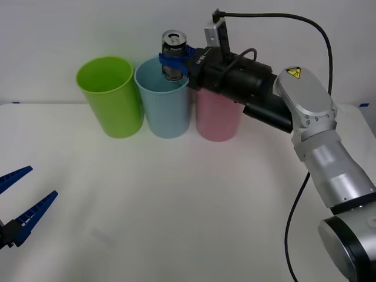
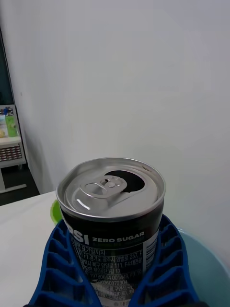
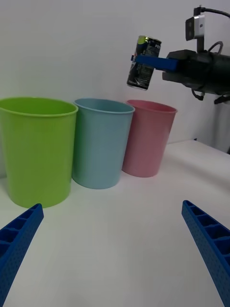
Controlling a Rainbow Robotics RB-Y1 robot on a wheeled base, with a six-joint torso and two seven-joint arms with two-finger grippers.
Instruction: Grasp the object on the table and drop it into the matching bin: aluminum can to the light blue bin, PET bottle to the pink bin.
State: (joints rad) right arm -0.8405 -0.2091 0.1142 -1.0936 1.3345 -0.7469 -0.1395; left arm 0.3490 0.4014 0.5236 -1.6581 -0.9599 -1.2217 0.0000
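My right gripper (image 1: 174,60) is shut on the aluminum can (image 1: 173,56), a small dark can with a shiny open pull-tab top (image 2: 111,187). It holds the can slightly tilted in the air above the rim of the light blue bin (image 1: 164,108). The pink bin (image 1: 217,120) stands just right of the blue one, partly behind my right arm. In the left wrist view the can (image 3: 143,62) hangs above the pink bin (image 3: 146,139). My left gripper (image 1: 20,197) stands open well above the white table (image 1: 176,211) at the near left.
A lime green bin (image 1: 110,97) stands left of the light blue one, all three in a row at the table's far edge against a white wall. My right arm reaches over the pink bin.
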